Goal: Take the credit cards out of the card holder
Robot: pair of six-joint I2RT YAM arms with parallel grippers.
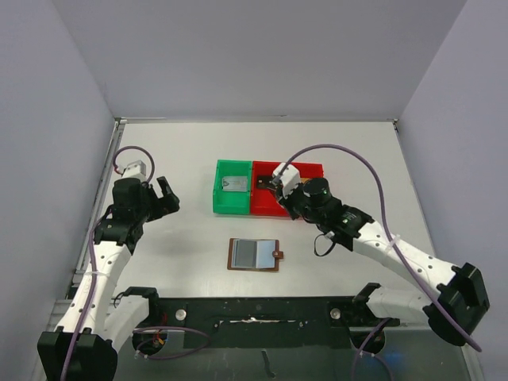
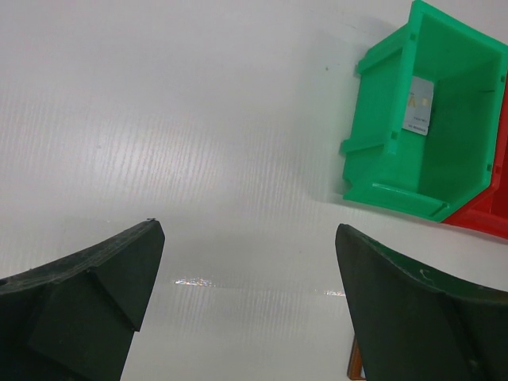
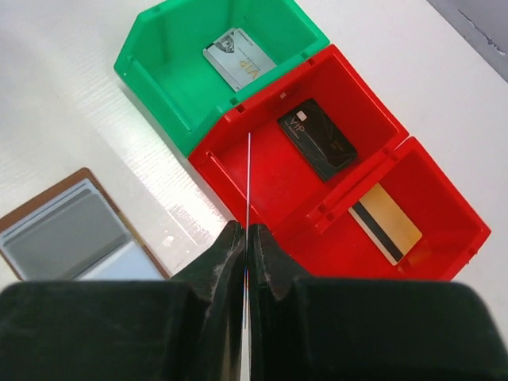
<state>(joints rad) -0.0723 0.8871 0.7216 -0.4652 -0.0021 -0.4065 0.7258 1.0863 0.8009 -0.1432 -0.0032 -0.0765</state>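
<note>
Lying nearest: card holder (image 1: pixel 255 254), open flat on the worktop (image 1: pixel 182 151) just ahead of the arm bases, clear of both sets of jaws.
Holder build: brown leather-look border, two blue-grey sleeve panels, small tab on its right side in the top view.
Left jaws: spread wide with nothing between them, hovering over bare worktop left of the holder.
Right jaws: pressed together on the pinched card (image 3: pixel 248 182), seen edge-on as a thin pale line over the edge of the red bin (image 3: pixel 444 202). Can't tell its face or colour.
Green bin (image 3: pixel 159 95): silver card (image 3: pixel 238 59) flat inside, marked "VIP". Other print is too small to read.
Red bin: two compartments. Black card (image 3: pixel 317 139), also marked "VIP", is in the one next to green. Gold card (image 3: pixel 385 224) with a dark stripe is in the outer one.
Bin build: glossy moulded plastic, open-topped, the two touching side by side.
Obstruction: right arm (image 1: pixel 381 242) covers much of the red bin in the top view.
</note>
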